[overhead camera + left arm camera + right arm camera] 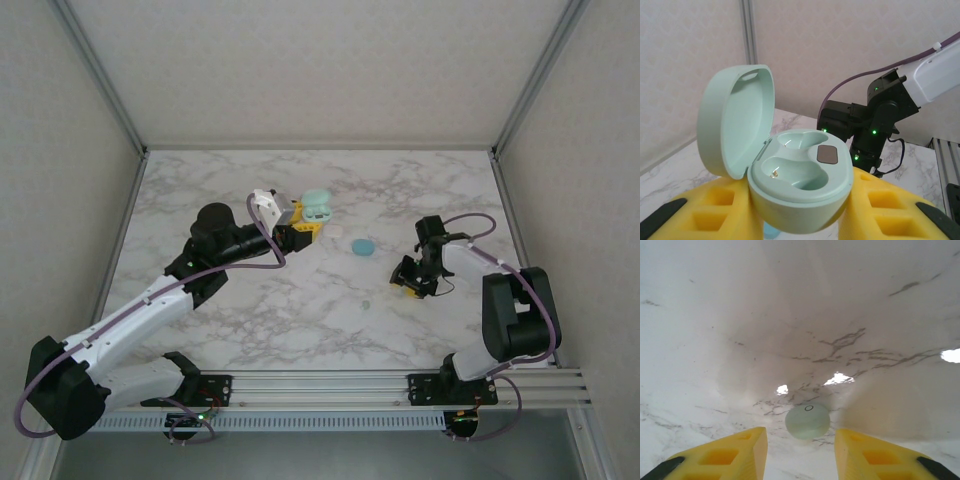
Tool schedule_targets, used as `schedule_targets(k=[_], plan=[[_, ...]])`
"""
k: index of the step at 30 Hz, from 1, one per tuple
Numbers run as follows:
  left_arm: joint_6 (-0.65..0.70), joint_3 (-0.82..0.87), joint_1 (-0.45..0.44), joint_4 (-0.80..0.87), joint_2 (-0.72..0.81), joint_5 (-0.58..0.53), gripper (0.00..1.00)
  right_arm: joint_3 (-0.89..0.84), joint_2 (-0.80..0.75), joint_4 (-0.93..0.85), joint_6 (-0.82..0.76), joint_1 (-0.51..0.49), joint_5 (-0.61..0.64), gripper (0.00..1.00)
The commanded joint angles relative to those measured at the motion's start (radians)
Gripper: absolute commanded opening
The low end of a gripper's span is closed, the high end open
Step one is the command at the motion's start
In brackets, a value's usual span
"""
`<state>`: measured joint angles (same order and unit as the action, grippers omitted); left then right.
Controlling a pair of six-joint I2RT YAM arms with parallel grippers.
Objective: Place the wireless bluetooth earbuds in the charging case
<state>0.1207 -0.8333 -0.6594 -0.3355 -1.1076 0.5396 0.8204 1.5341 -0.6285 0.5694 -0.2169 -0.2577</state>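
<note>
**Green case held open as right tool poises over earbud**

The left tool [303, 228] grips a pale green charging case [800, 175] between its yellow fingers [720, 210] — lid [735, 125] tipped up and back, two moulded wells facing up — above the far middle of the marble tabletop [300, 330]. The right tool [800, 435] is angled down at the tabletop with its fingers parted. A pale green earbud [807, 421] lies on the marble in the gap at their tips, gripped by neither. A light-blue rounded case [362, 246] lies on the tabletop between the two tools.
</note>
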Motion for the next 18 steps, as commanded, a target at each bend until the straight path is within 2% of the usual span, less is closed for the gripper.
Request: schedule_targets(k=[1,4,18], plan=[[0.010,0.012,-0.006,0.000,0.022,-0.012,0.24,0.045,0.024,-0.034,0.009,-0.012,0.050,0.41],[0.008,0.013,-0.006,0.000,0.020,-0.012,0.23,0.056,0.038,-0.035,0.012,-0.017,0.057,0.37],[0.013,0.019,-0.007,0.006,0.031,-0.018,0.23,0.117,0.100,-0.051,0.002,-0.050,0.078,0.35]])
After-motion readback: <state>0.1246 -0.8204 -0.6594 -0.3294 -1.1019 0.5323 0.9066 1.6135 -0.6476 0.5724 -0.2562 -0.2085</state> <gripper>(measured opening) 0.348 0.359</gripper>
